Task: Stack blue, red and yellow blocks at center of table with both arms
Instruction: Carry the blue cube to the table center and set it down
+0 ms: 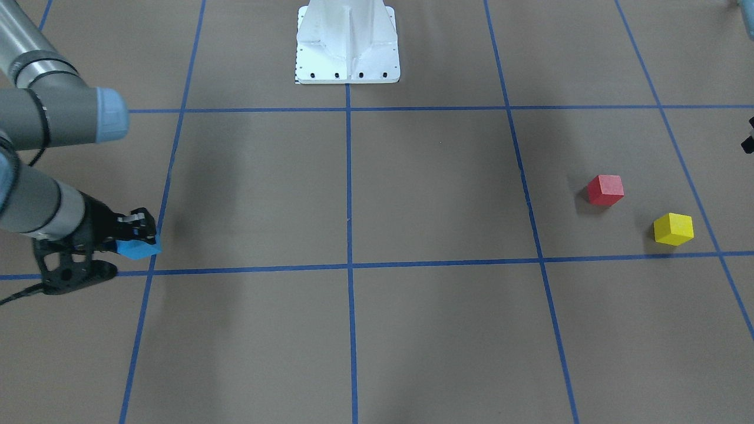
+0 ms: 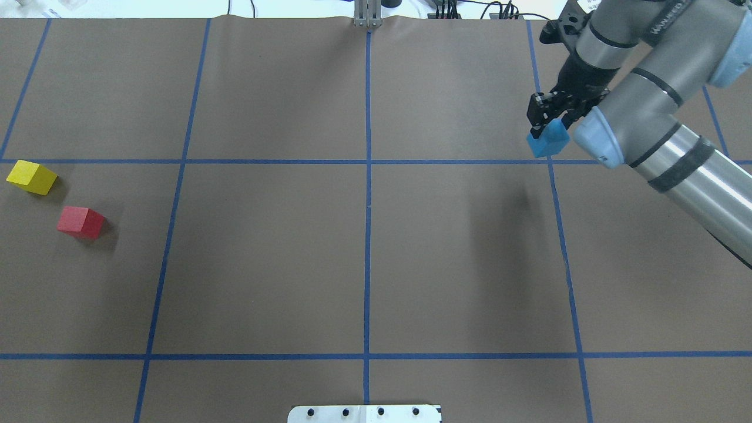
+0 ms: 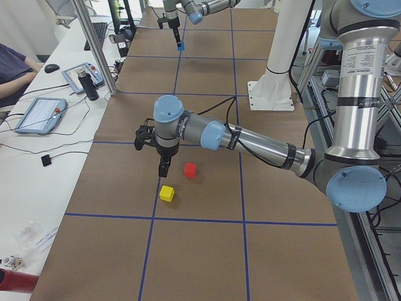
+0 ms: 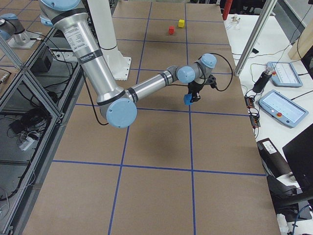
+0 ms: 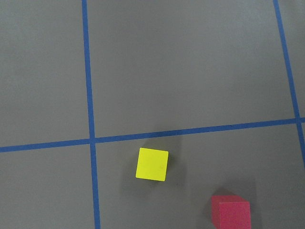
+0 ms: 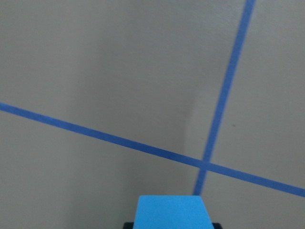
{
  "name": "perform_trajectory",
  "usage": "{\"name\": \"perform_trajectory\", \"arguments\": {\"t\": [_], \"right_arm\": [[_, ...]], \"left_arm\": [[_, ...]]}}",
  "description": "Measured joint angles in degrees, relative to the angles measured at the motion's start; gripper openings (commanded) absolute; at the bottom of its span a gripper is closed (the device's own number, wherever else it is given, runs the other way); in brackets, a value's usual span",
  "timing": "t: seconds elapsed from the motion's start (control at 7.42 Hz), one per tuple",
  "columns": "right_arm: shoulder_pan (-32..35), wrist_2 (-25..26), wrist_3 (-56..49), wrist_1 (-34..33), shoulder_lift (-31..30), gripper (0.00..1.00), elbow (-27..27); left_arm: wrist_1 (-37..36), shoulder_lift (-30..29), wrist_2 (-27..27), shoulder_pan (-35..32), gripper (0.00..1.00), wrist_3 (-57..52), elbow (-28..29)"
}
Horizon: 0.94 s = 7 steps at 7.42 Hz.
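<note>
My right gripper is shut on the blue block and holds it above the table near a tape crossing on the right side. The block also shows in the front view and at the bottom of the right wrist view. The red block and the yellow block lie close together at the table's far left. The left wrist view looks down on both, the yellow block and the red block. My left gripper hovers above them; it is open.
The white robot base stands at the table's robot-side edge. Blue tape lines divide the brown table into squares. A side bench with tablets and a seated operator runs along the far edge.
</note>
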<state>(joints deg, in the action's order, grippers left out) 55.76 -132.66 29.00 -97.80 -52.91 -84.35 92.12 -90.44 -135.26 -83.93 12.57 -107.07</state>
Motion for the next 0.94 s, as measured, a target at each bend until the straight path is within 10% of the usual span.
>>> {"name": "perform_trajectory", "arguments": {"t": [0.4, 0.94], "right_arm": [[-11.2, 6.3, 19.9, 3.0, 16.7, 0.0, 12.9], [-19.6, 12.1, 30.1, 10.7, 19.0, 0.0, 16.6]], "left_arm": [[0.1, 0.1, 0.0, 0.0, 1.0, 0.0, 0.5], [0.1, 0.6, 0.1, 0.0, 1.0, -0.1, 0.6]]}}
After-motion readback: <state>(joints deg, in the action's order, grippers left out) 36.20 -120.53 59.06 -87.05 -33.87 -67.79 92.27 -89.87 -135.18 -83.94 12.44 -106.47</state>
